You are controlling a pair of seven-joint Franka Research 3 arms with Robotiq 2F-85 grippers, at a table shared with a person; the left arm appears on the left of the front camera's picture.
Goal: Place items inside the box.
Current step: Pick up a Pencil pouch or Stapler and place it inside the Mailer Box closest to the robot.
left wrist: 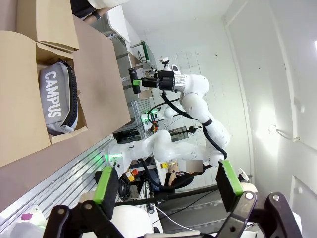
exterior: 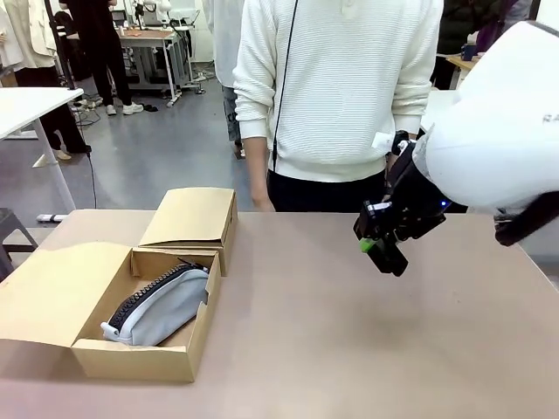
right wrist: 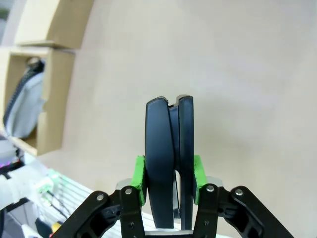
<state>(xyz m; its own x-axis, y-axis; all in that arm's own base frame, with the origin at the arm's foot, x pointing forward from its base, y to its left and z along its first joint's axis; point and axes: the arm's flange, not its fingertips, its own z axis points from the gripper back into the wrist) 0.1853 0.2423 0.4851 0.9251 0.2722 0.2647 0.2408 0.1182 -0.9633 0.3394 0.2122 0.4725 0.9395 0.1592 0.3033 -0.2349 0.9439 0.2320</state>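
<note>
Mid-carry, by the look of it: grasps a black stapler edgewise between the green pads of the right gripper, jaws partly closed to the stapler's thickness, up in the air over the right side of the plain tan table, just in front of the person in the white jumper. Already lying in the open, nearer one of two shallow brown cardboard boxes at the table's left: a grey zip pencil case lettered "CAMPUS"; far box shut under its flap lid. Next, probably: swing leftward across the table, well apart from the boxes as yet, then lower into free room beside the pencil case, or wait for the far flap to be raised; cannot tell which. On the other arm, left gripper spread wide, grasping nothing, touching nothing.
</note>
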